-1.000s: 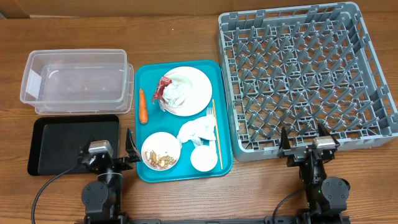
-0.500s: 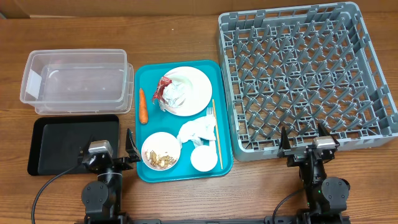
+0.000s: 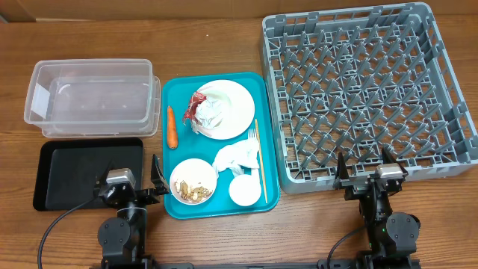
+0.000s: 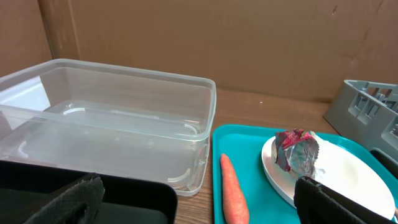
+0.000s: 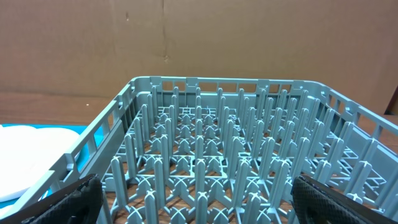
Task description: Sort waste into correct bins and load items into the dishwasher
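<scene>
On the teal tray (image 3: 179, 93) lie a white plate (image 3: 231, 112) with a red wrapper (image 3: 196, 104), an orange carrot (image 3: 171, 127), crumpled napkins (image 3: 237, 158), a bowl of food scraps (image 3: 193, 181), a small cup (image 3: 244, 190), a fork (image 3: 252, 138) and a wooden stick (image 3: 260, 161). The clear tub (image 3: 93, 97) and black tray (image 3: 86, 170) sit to the left, the grey dish rack (image 3: 366, 90) to the right. My left gripper (image 3: 127, 178) (image 4: 202, 205) is open over the black tray's right edge. My right gripper (image 3: 364, 166) (image 5: 199, 202) is open at the rack's (image 5: 217, 124) near wall. Both hold nothing.
Both arm bases stand at the table's front edge. Brown cardboard walls rise behind the table. Bare wood shows between the teal tray and the tub (image 4: 112, 118), and along the front.
</scene>
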Controlling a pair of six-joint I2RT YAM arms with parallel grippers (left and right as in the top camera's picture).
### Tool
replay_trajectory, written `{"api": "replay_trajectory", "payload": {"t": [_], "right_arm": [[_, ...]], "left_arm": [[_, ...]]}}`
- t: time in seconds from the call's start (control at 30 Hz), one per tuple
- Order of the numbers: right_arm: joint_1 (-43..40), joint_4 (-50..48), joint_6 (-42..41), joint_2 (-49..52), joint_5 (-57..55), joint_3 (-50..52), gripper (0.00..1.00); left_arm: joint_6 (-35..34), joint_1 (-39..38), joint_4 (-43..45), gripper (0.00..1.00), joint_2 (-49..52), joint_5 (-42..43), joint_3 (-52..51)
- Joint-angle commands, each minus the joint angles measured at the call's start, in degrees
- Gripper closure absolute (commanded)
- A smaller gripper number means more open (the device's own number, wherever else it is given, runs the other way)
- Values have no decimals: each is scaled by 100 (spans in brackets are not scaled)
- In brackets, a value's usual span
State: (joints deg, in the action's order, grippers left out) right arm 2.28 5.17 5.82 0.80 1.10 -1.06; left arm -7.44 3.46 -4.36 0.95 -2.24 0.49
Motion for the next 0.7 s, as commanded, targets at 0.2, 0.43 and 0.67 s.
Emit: {"api": "replay_trajectory", "payload": {"t": [0.2,0.43,0.67], "right_arm": [[-15,-37,0,-50,7,61,0],[-15,-37,0,-50,7,61,0],[-15,-37,0,-50,7,61,0]], "left_arm": [[-72,-15,17,0,-57,-52,-22],[-76,-15,31,0,-57,-48,-22],[-170,-15,37,0,-57,570,-20]]}}
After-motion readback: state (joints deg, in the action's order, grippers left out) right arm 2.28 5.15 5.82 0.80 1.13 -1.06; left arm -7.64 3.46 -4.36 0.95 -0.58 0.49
